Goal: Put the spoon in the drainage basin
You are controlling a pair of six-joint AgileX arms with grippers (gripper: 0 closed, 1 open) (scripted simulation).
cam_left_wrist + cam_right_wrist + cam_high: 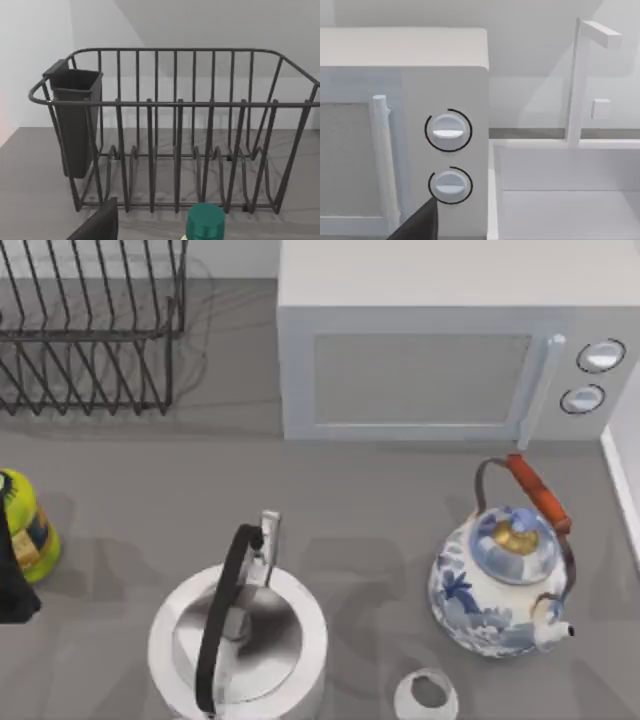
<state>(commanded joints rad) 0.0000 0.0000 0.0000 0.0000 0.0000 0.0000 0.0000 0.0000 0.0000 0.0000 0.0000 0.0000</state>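
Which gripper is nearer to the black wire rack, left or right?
Left. The left wrist view faces the drainage basin closely; the right wrist view faces the microwave knobs, on the table's right side.

A flat, dark grey angular part of each wrist's gripper shows, unmarked.

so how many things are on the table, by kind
kettles: 2, steel and blue-white
rack: 1
microwave: 1
bottle: 1
small white cup: 1
total: 6
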